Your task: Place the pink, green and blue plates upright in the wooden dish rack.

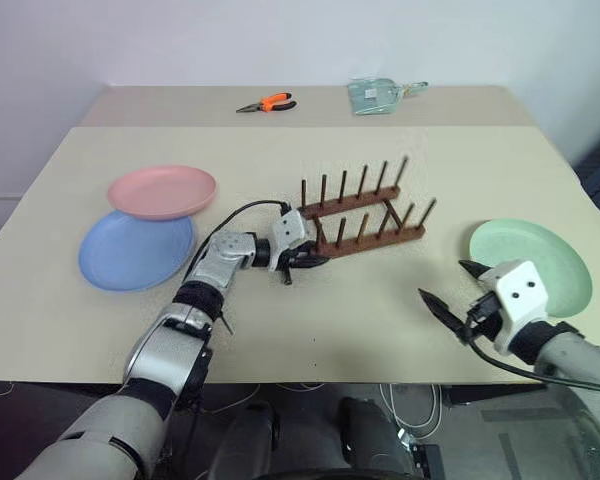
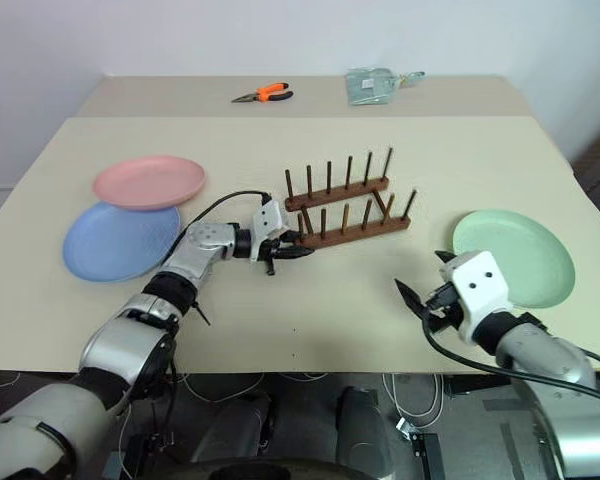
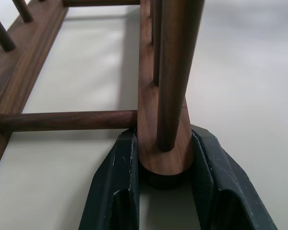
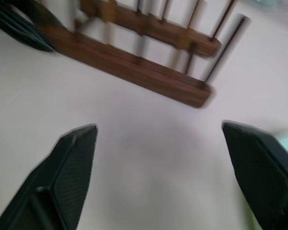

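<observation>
Left pincer (image 3: 165, 177): my two black fingers are closed on the rounded end of the rack's near rail, one on each side; I judge I hold it to steady or shift the rack before loading.
Right pincer (image 1: 448, 290): spread wide and holding nothing; it hangs over bare table beside the green plate, ready, I think, for that plate.
Rack (image 1: 365, 212): upright near the table's middle, every slot vacant.
Pink plate (image 1: 162, 190): lies flat at my left, overlapping the blue plate (image 1: 135, 250); so pink must come off first.
Green plate (image 1: 540, 260): flat at my right, near the table edge.
Hard to tell: how much of the blue plate's rim pink covers; whether the rack is lifted or resting; the far pegs are cut off in my left wrist view.
</observation>
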